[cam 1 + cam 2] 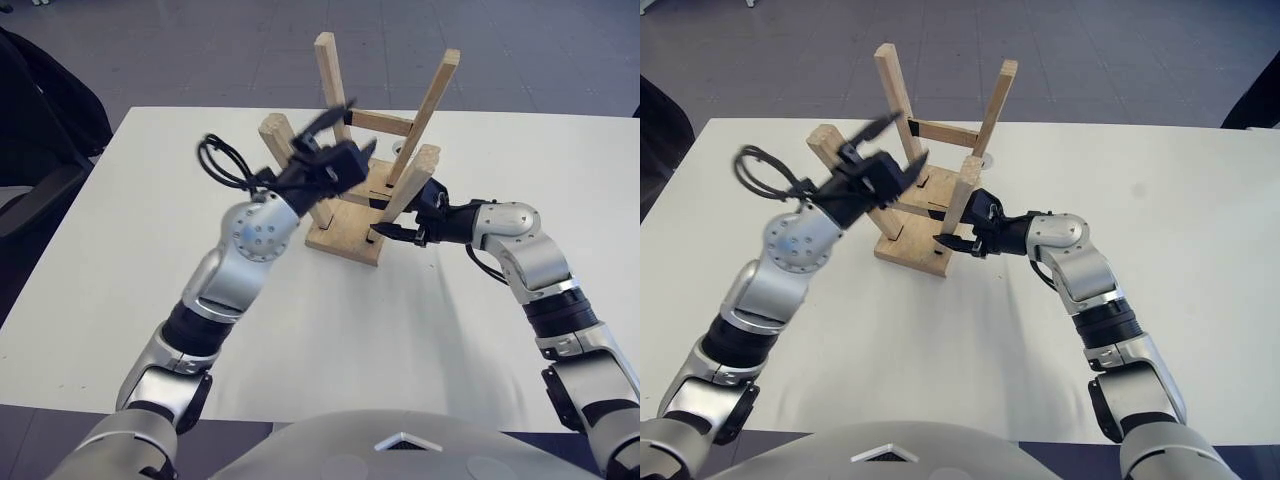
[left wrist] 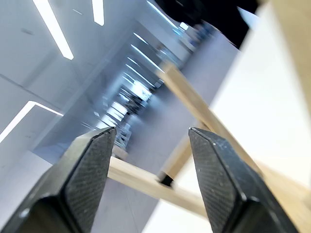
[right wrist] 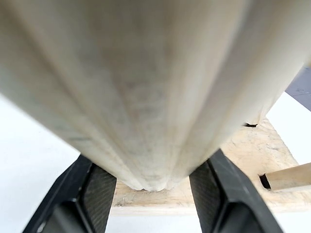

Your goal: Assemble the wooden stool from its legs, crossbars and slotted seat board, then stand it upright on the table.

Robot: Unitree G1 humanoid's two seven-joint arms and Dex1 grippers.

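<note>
The wooden stool stands upside down on the white table, its slotted seat board (image 1: pixel 345 247) flat and its legs pointing up. A crossbar (image 1: pixel 381 123) joins the two far legs (image 1: pixel 329 70). My right gripper (image 1: pixel 396 229) is shut on the near right leg (image 1: pixel 408 185) just above the board. In the right wrist view the leg (image 3: pixel 146 97) sits between both pads (image 3: pixel 99 191). My left gripper (image 1: pixel 346 131) hovers open beside the far left leg, above the near left leg (image 1: pixel 276 135). Nothing lies between its fingers (image 2: pixel 92 174). The crossbar (image 2: pixel 141 179) shows beyond them.
The table (image 1: pixel 150 290) has free room in front of the stool and on both sides. A black chair (image 1: pixel 40 130) stands off the table's left edge. A round cable hole (image 1: pixel 985 158) lies in the tabletop behind the stool.
</note>
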